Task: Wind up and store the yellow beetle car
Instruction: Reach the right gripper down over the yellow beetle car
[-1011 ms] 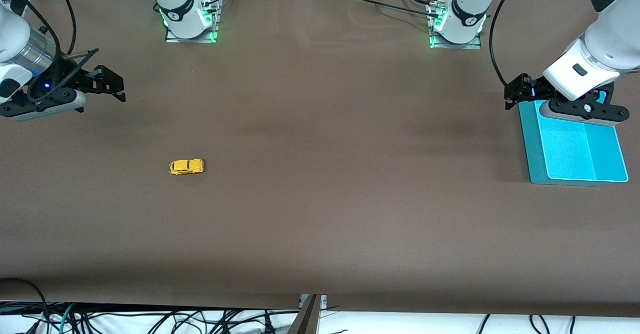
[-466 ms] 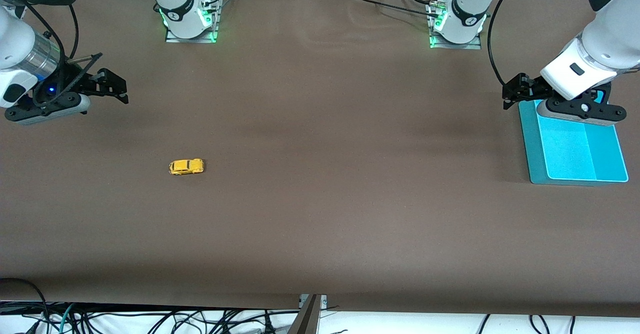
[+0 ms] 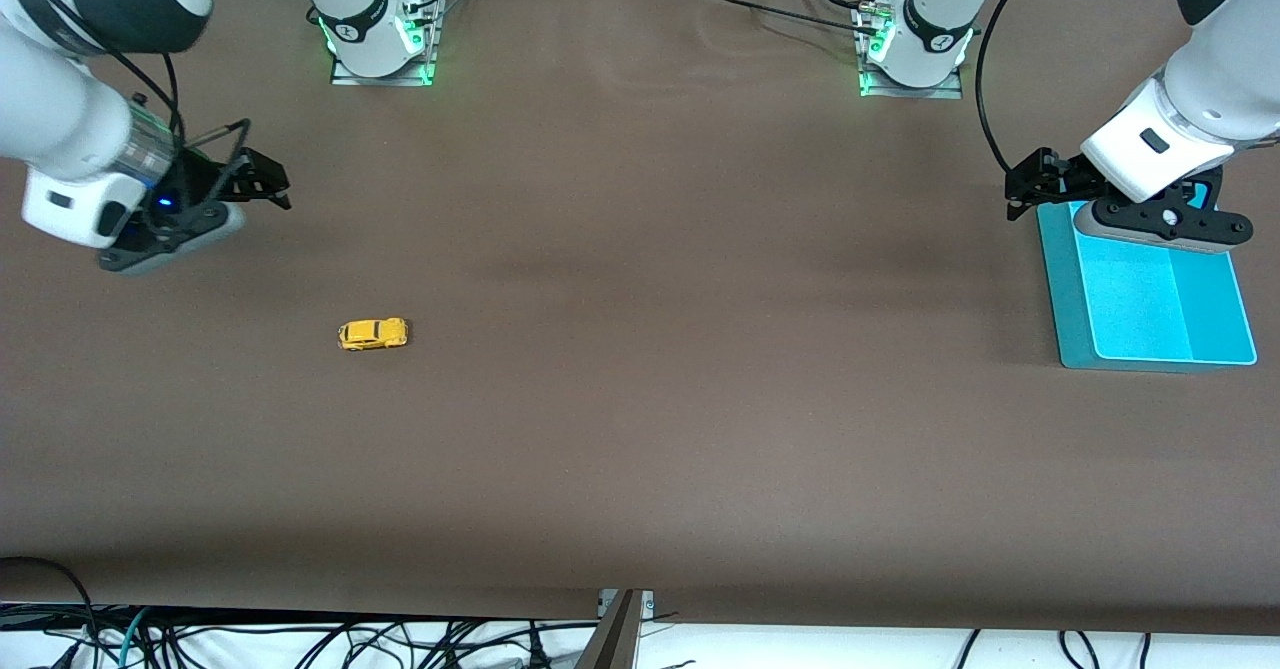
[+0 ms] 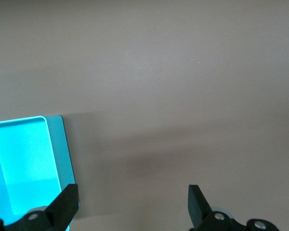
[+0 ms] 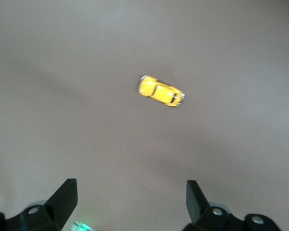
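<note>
Now yellow beetle car (image 3: 373, 334) alone on table (image 3: 640, 399); both claws spread, empty; left claw (image 3: 1045, 177) seemingly over teal tray (image 3: 1150, 294) edge

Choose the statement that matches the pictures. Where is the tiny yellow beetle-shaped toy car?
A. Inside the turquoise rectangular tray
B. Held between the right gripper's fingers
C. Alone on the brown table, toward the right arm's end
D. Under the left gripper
C: the tiny yellow beetle-shaped toy car sits on the brown table, untouched, with the open right gripper in the air, apart from it.

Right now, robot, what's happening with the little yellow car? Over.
Right gripper open, above bare table. Left gripper open, waiting over blue tray. Yellow car on table, untouched. Nothing in the way.
</note>
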Controlling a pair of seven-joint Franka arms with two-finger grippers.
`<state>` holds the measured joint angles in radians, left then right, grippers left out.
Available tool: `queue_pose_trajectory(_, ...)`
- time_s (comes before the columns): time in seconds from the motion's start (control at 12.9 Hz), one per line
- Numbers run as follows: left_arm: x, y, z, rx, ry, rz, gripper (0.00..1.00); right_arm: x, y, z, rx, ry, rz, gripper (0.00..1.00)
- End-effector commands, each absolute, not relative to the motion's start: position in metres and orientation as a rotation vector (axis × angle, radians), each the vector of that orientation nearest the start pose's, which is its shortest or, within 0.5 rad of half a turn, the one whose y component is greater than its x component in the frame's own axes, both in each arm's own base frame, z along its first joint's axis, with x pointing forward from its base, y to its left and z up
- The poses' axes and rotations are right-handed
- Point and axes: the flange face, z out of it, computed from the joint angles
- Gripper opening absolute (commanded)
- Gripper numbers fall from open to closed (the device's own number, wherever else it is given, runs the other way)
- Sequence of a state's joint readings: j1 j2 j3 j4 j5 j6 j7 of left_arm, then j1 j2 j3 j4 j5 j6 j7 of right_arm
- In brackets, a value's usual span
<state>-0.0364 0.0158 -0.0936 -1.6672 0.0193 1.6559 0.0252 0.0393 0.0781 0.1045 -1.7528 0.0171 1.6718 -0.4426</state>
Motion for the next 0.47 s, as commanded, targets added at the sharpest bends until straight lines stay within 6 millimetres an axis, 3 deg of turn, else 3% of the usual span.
queue_pose_trajectory(0.0,0.563,-0.07,0.583,-3.09,0.245,0.044,1.0,0.57,0.082,0.459,-2.784,-1.249,0.28,1.0)
queue_pose_trajectory(0.39,0.563,-0.068,0.583,-3.09,0.24,0.044,1.0,0.6,0.075,0.371,-2.355,-1.951,0.212,1.0)
